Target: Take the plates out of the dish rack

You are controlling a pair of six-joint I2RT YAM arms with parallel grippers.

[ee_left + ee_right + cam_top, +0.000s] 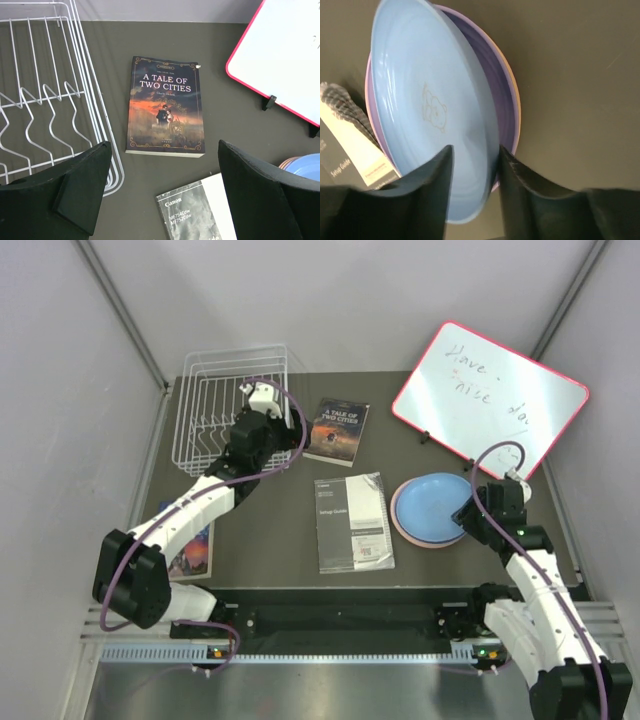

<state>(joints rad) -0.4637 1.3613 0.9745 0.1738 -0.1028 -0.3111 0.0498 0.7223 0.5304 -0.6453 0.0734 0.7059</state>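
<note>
Round blue plastic plate [420,90] is on top of the stack of plates [440,515]. The stack sits on the dark table [270,540], right side, just in front of the red-framed whiteboard [490,400] and well apart from the white wire dish rack [232,405] at far left.

Top view shows only blue plus a pink plate rim [425,544] under it. Right wrist view adds a lavender plate [495,75], an orange-tan plate rim [516,100] and a bear emblem on the blue one. There the blue one looks tilted off the lavender.

Right gripper [475,175]: jaws narrow, one on each side of the blue plate's near rim. Now opening, but contact isn't clear.

Left gripper [162,147]: fingers wide apart, holding nothing, at the rack's right side. "A Tale of Two Cities" paperback [167,107] lies ahead of it.

Canon setup booklet [353,522] lies between paperback and stack, cut off in both wrist views. Another book [192,552] is mostly hidden under the left arm. Left wrist view crops the rack.
</note>
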